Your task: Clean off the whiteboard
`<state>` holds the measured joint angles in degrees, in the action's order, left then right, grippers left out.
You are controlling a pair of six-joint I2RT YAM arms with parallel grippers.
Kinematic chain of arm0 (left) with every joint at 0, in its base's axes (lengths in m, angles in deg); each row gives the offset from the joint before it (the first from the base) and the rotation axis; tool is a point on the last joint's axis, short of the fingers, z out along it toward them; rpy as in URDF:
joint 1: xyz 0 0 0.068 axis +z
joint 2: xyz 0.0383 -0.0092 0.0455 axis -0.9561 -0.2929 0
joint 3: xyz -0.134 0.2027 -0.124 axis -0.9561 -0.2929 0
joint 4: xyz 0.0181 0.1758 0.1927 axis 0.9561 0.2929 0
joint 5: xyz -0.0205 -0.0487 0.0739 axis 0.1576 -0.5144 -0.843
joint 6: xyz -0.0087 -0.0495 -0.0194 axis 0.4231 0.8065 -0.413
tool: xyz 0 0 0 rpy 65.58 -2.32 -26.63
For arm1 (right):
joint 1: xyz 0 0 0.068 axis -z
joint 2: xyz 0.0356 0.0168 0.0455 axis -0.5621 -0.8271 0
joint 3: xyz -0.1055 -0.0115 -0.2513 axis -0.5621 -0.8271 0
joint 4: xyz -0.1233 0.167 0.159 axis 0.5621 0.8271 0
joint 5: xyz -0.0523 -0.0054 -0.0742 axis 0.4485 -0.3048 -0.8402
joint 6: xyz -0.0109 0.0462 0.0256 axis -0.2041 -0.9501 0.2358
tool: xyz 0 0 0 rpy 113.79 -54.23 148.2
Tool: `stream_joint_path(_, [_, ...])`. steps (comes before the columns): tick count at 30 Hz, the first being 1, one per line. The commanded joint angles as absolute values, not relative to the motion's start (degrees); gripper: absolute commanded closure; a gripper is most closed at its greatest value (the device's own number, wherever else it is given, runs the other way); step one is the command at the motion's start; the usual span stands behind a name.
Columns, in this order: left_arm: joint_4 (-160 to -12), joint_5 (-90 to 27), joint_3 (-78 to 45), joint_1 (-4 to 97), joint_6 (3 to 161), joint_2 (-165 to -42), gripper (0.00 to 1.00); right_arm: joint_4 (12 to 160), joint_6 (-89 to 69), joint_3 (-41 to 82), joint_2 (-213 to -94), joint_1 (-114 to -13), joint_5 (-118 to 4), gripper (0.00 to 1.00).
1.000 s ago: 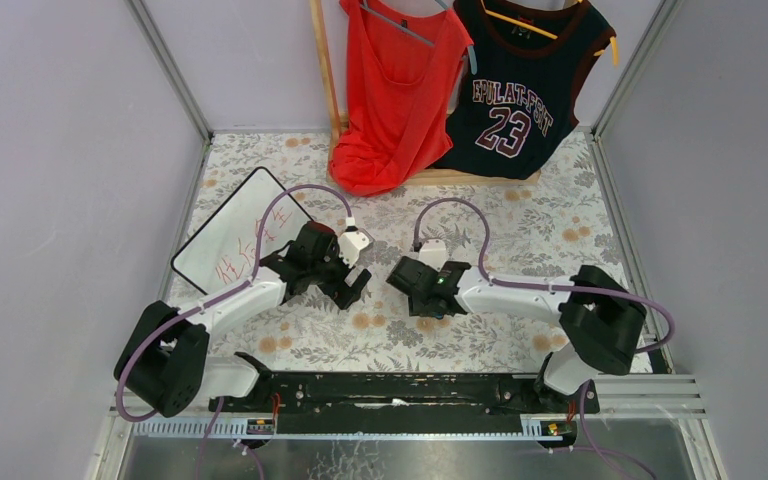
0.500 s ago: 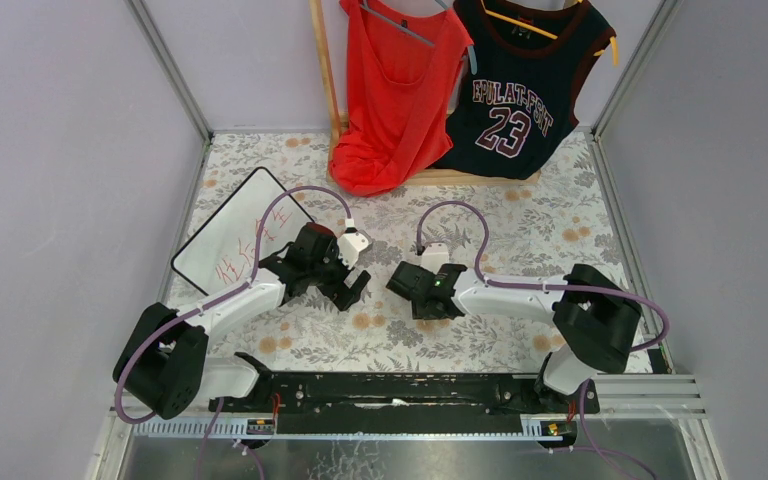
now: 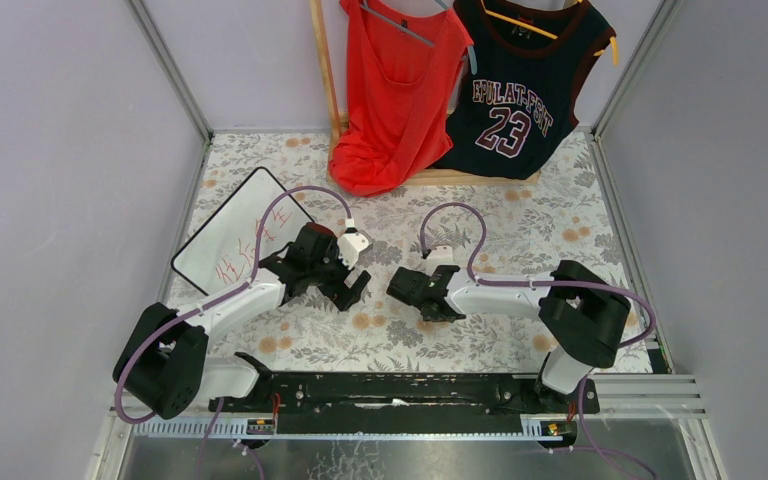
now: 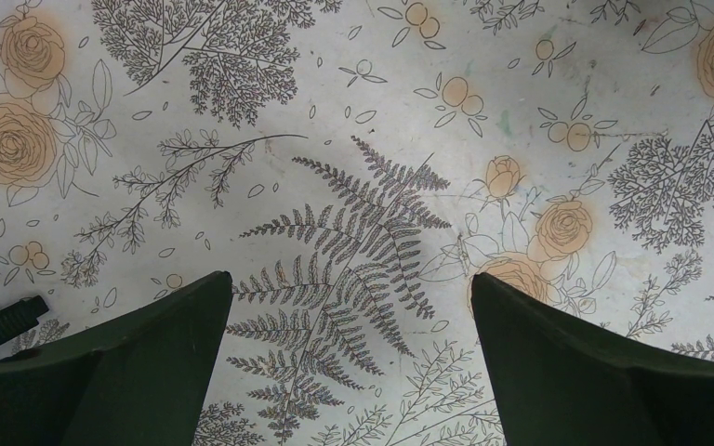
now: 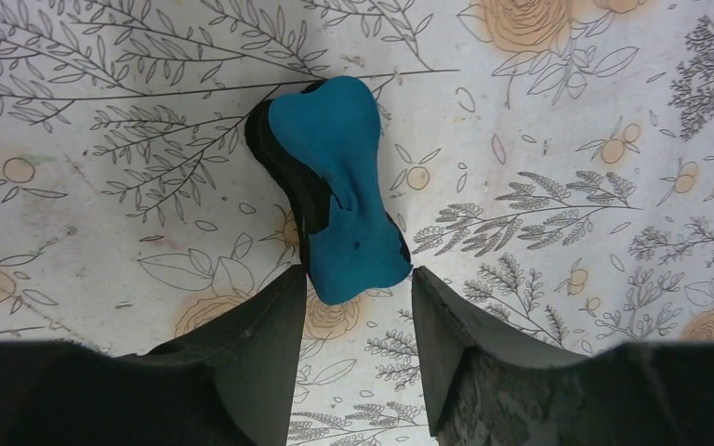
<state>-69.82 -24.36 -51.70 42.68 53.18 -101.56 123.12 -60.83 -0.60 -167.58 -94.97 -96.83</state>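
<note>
The whiteboard (image 3: 228, 228) lies on the floral tablecloth at the left, white with a black frame and red handwriting on its near half. A blue eraser with a black underside (image 5: 335, 186) lies on the cloth in the right wrist view. My right gripper (image 5: 359, 270) is open, and the eraser's near end sits between its fingertips. In the top view the right gripper (image 3: 400, 286) hides the eraser. My left gripper (image 3: 354, 290) is open and empty just right of the whiteboard, over bare cloth in the left wrist view (image 4: 350, 276).
A red shirt (image 3: 395, 90) and a dark number 23 jersey (image 3: 520, 85) hang on a wooden rack at the back. Metal frame posts and grey walls bound the table on both sides. A black rail (image 3: 390, 392) runs along the near edge.
My right arm has shifted left and slightly nearer, with its gripper still about as far from the left gripper. The left arm and whiteboard have not moved.
</note>
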Motion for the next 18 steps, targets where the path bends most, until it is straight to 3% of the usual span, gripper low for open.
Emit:
stream_joint_path(1, [-69.8, -23.3, -52.0, 42.8, 52.2, -101.1, 0.0, 124.9, -62.6, 0.1, -166.6, -95.3, -101.5, 0.48])
stream_joint_path(11, [-69.7, -23.5, -52.0, 42.7, 52.1, -100.7, 0.0, 123.7, -58.3, 2.5, -165.8, -94.3, -102.7, 0.46])
stream_joint_path(15, [-69.6, -23.4, -52.1, 42.7, 52.1, -100.7, 0.0, 121.0, -54.9, 1.1, -163.2, -93.5, -100.8, 0.33])
stream_joint_path(18, [-69.4, -23.4, -52.1, 42.7, 52.0, -100.8, 0.0, 117.2, -50.3, -1.8, -159.7, -90.4, -96.2, 0.31])
